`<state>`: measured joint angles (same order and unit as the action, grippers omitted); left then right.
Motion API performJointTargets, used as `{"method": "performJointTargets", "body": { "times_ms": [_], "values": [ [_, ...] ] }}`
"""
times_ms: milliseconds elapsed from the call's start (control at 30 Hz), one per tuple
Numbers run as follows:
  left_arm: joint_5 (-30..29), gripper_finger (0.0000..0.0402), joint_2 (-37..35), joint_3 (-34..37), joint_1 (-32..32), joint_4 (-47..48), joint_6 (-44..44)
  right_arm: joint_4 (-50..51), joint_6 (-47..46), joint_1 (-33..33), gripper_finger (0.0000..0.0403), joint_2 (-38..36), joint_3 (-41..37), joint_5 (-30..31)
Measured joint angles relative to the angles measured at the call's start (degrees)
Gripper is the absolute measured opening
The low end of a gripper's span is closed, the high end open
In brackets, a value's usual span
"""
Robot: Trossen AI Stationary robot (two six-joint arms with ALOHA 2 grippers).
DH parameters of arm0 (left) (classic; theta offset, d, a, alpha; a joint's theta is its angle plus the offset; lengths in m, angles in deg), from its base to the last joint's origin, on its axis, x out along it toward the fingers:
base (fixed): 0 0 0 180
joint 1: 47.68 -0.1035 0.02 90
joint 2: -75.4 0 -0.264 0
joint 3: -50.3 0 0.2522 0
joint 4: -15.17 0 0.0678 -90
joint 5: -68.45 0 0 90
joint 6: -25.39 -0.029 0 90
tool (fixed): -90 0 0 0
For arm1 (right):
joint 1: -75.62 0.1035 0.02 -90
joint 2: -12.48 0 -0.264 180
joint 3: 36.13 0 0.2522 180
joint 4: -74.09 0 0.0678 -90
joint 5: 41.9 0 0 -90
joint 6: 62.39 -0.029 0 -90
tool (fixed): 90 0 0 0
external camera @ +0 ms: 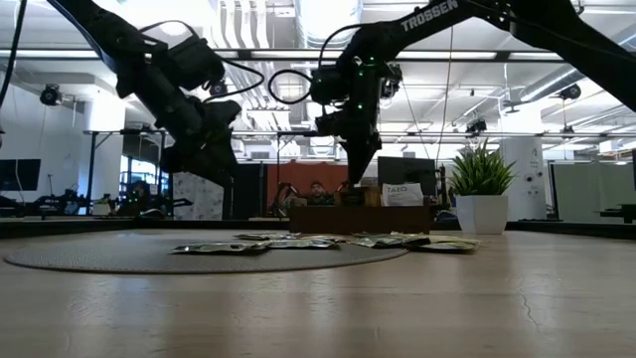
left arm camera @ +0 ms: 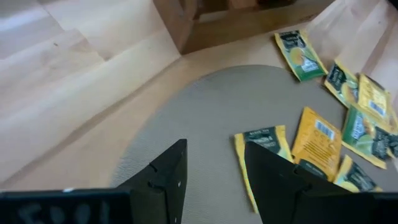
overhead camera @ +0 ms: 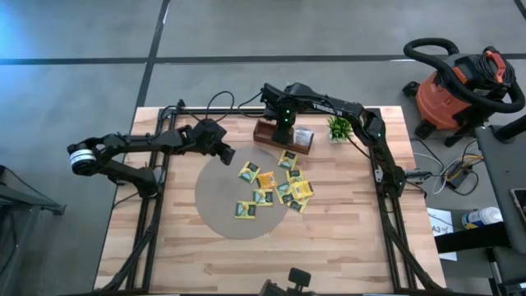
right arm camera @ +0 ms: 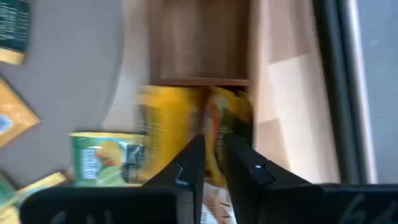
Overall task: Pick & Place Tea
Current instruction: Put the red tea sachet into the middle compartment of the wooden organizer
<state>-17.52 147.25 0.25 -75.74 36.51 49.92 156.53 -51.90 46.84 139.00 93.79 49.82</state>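
The right gripper (overhead camera: 285, 129) is positioned over the brown wooden tray (overhead camera: 282, 137) at the far side of the worktop (overhead camera: 329, 247), just beside the small potted plant (overhead camera: 339, 127). In the right wrist view its fingers (right arm camera: 186, 171) stand close together with a narrow gap, and a yellow sachet (right arm camera: 217, 140) sits edge-on in that gap over the tray; whether the fingers are pressing it or have let it go cannot be told. In the low view this gripper points downward just above the tray (external camera: 363, 217). The left gripper (overhead camera: 223, 153) hovers over the far left edge of the round grey mat (overhead camera: 215, 193), its fingers (left arm camera: 165, 177) clearly apart and holding nothing. In the left wrist view a yellow sachet (left arm camera: 264, 142) lies flat on the mat just ahead of those fingers, with an orange-yellow one (left arm camera: 317, 140) beside it. The remaining tea sachets (overhead camera: 275, 187) lie loosely scattered, yellow and green, on the right half of the mat and slightly beyond its edge, several overlapping; one green sachet (overhead camera: 288, 158) lies nearest the tray, apart from the rest. A white-labelled item (overhead camera: 304, 136) stands in the tray end nearest the plant; its content cannot be made out. An orange shop vacuum (overhead camera: 456, 86) stands on the floor beyond the worktop's right far corner
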Motion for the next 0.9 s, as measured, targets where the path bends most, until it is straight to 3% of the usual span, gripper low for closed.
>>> {"method": "performJointTargets", "body": {
  "times_ms": [133,233,300,433,500,633,900],
  "values": [
    [0.00,0.0154,0.00,0.00,-1.68,0.00,-1.96,0.07,-0.67,0.00,0.0077,0.00,0.27,6.67],
    [0.00,0.0154,0.00,0.00,-2.74,0.00,-3.15,0.10,-2.40,-0.04,0.0090,-0.48,0.86,6.67],
    [0.06,0.0154,0.00,0.00,-3.15,-0.02,-4.26,0.37,-2.87,0.11,0.0096,-0.97,1.66,2.63],
    [0.63,0.0154,0.36,0.00,-3.32,-0.02,-6.23,2.11,-1.24,1.51,0.0102,-1.44,2.78,-12.84],
    [1.39,0.0154,0.84,0.00,-3.34,-0.04,-6.56,2.98,0.01,2.87,0.0101,-1.42,2.36,-15.61],
    [1.64,0.0154,1.75,0.00,-3.34,-0.22,-6.69,3.12,2.73,5.62,0.0090,-0.91,0.32,-15.33],
    [1.94,0.0154,2.73,0.00,-3.34,-1.55,-6.62,2.64,2.72,7.23,0.0059,2.08,-1.11,-9.06]
  ]
}}
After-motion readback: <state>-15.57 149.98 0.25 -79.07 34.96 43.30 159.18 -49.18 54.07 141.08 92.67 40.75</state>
